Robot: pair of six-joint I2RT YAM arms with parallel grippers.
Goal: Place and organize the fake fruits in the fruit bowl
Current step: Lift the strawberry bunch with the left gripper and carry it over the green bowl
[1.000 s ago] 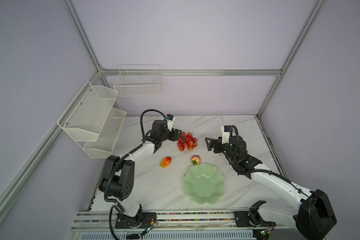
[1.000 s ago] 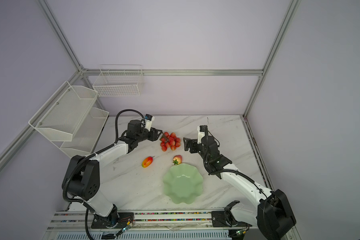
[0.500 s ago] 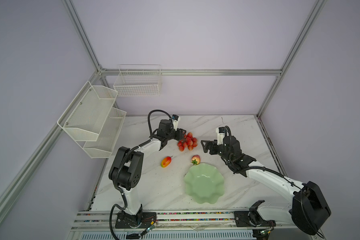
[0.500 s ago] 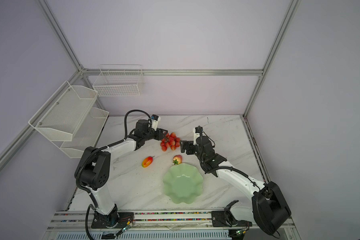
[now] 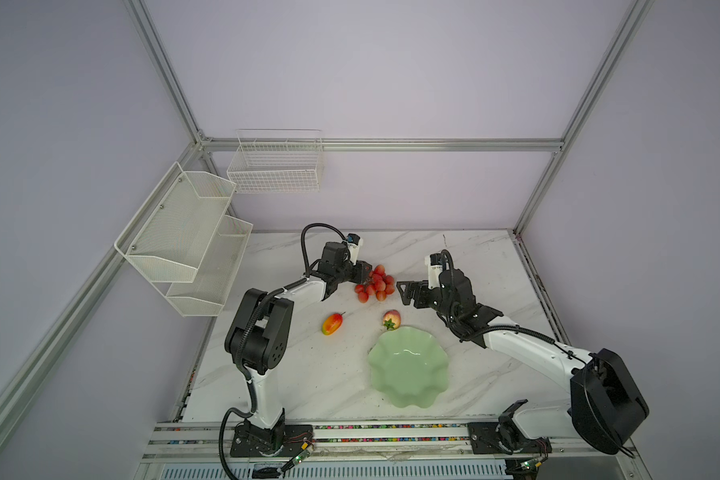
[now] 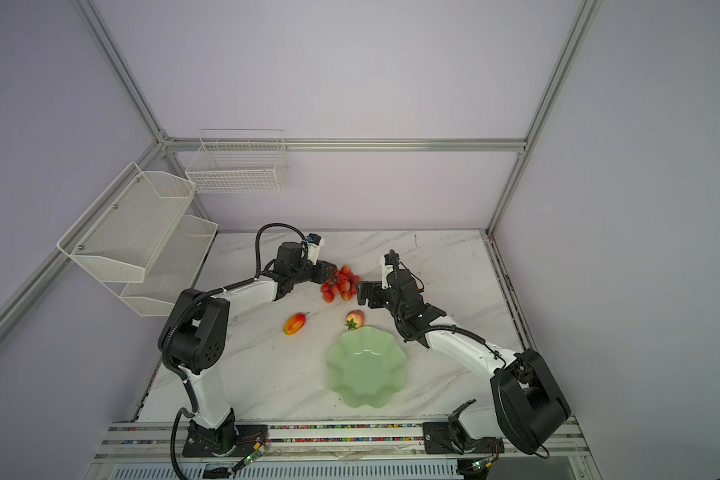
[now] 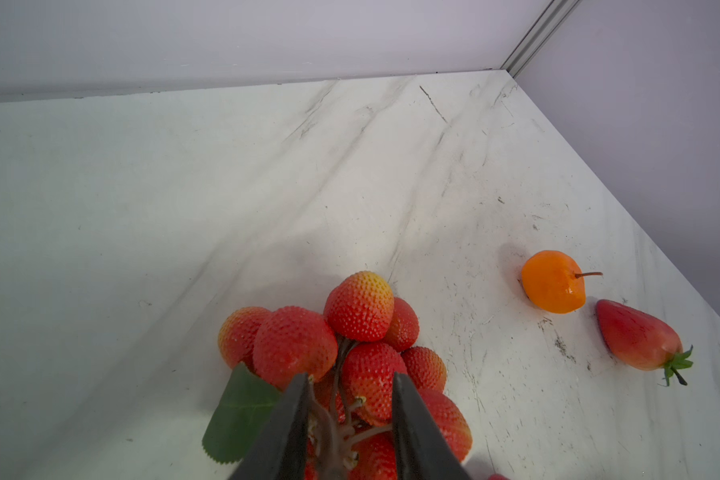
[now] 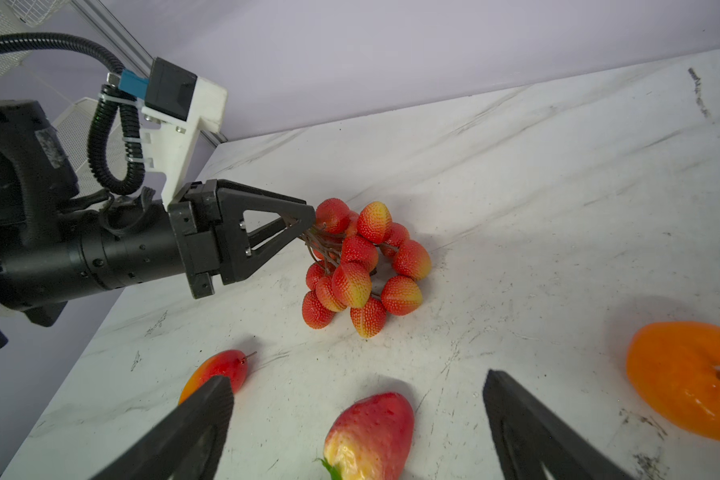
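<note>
Five fruits lie on the table (image 5: 308, 374), all outside the bowl (image 5: 408, 374).

1. Bowl (image 6: 366, 374). It sits upright at the front centre of the table in both top views.
2. Left gripper (image 5: 360, 276). It reaches low over the table to the bunch (image 5: 375, 283) from the left. In the left wrist view my fingers (image 7: 291, 415) stand part-way apart on either side of the stems, and a leaf (image 7: 241, 415) lies just beside one finger. Whether they pinch the stems I cannot tell.
3. Right gripper (image 5: 403, 293). My jaws are released, spread wide and holding nothing. The gripper hangs just right of the bunch, behind the bowl.
4. Bunch (image 8: 358, 266). It rests on the table behind the bowl, well apart from it.
5. Mango (image 5: 332, 324). It lies on the table, left of the bowl and in front of my left gripper.
6. Strawberry (image 5: 391, 319). It lies just beside the bowl's rear rim. In the right wrist view it shows between my spread fingers.
7. Second strawberry (image 7: 636, 336). The left wrist view shows it near the orange (image 7: 553, 282), not touching it. Both lie well apart from the bunch.
</note>
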